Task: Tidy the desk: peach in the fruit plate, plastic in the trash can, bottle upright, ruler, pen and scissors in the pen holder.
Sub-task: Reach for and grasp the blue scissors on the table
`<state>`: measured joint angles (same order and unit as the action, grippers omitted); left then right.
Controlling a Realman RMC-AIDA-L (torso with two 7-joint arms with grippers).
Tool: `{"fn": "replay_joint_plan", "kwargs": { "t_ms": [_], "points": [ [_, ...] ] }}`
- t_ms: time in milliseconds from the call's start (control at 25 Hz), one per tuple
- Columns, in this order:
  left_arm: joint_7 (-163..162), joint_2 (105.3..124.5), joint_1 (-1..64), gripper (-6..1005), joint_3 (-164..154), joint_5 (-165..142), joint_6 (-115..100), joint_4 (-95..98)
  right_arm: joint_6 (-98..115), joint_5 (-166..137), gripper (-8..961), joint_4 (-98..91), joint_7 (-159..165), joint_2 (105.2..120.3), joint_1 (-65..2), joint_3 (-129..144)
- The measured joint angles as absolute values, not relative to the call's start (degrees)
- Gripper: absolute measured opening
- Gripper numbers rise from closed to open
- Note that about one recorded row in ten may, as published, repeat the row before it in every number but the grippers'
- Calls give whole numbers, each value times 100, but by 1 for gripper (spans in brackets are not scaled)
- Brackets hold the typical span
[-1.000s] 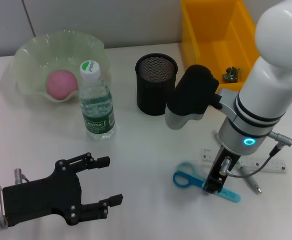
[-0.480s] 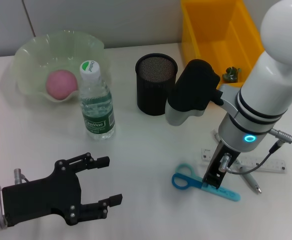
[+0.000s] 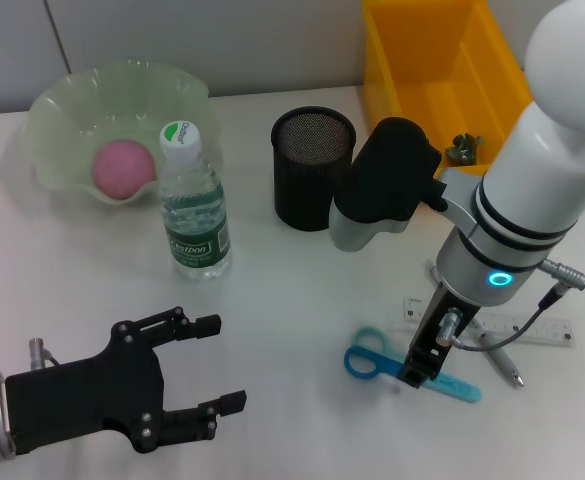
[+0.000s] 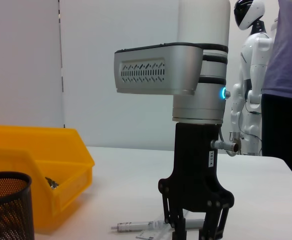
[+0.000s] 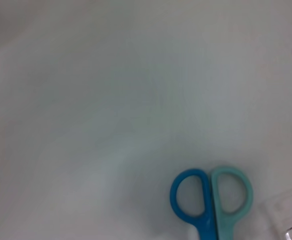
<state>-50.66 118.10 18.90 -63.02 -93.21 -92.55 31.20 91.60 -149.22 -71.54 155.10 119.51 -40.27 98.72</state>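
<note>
Right gripper (image 3: 418,369) over one pair of scissors (image 3: 372,359), finger state unclear, left gripper (image 3: 212,365) spread open, one bottle (image 3: 192,205) upright

My right arm (image 3: 542,190): white shell, black bands, a glowing cyan ring (image 3: 499,281), grey cables. My left end effector (image 3: 187,375): matte black, screwed plates, silver wrist.

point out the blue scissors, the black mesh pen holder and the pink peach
blue scissors (image 3: 364,361), head view, dark blue handle loop
black mesh pen holder (image 3: 313,180), head view, front wall
pink peach (image 3: 124,167), head view, middle
</note>
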Motion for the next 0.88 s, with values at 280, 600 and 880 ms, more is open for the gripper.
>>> {"fn": "replay_joint_plan", "kwargs": {
  "t_ms": [280, 600, 880],
  "points": [
    [-5062, 11813, 1890, 798, -6302, -9325, -9255, 3120, 9070, -14922, 511, -7117, 15521, 11953, -4020, 9879],
    [-5062, 11813, 1889, 798, -6301, -9326, -9255, 3120, 8968, -14911, 512, -6914, 15520, 11953, -4071, 9898],
    [-5068, 11812, 1890, 798, -6301, -9325, -9260, 3120, 8923, -14908, 513, -6899, 15503, 11954, -4080, 10085]
  ]
}}
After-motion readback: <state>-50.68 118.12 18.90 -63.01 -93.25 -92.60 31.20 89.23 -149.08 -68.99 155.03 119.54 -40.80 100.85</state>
